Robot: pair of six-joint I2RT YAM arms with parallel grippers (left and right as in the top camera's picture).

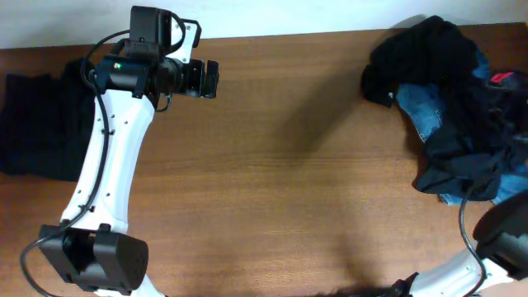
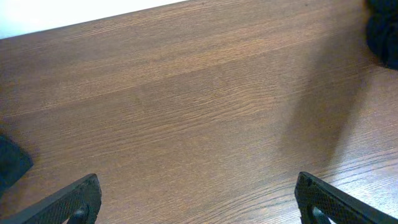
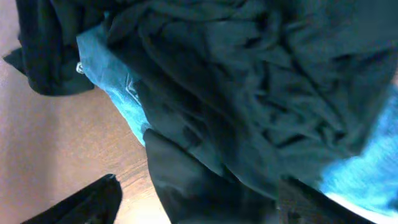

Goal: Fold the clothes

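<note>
While I scan the overhead, the clothes [image 1: 462, 124] sit heaped at the far right of the surface [image 1: 289, 181]: mostly black fabric, with blue denim jeans [image 1: 421, 111] poking out along the side facing the middle of the surface, and a red piece [image 1: 499, 78] at the top edge. If it carries any writing, it's too small for me to read. Over on the left, a flat dark garment [image 1: 33, 124] lies beside the left arm, and the left tool [image 1: 206, 80] hangs above bare wood, well apart from the heap.

Switching to the left wrist: the left tool [image 2: 198, 186] is released, jaws spread wide, nothing but wood grain between them. Dark cloth peeks in at the left edge [image 2: 9, 165] and the top right corner [image 2: 382, 31].

Now the right wrist: black fabric [image 3: 261, 93] fills the picture, jeans [image 3: 112, 74] underneath, a small metal stud [image 3: 79, 67] on the denim, no lettering I can make out. The right tool [image 3: 199, 186] is spread around a dark fold [image 3: 186, 168], not clenched; a strip of wood shows between one finger [image 3: 93, 199] and the cloth.
</note>
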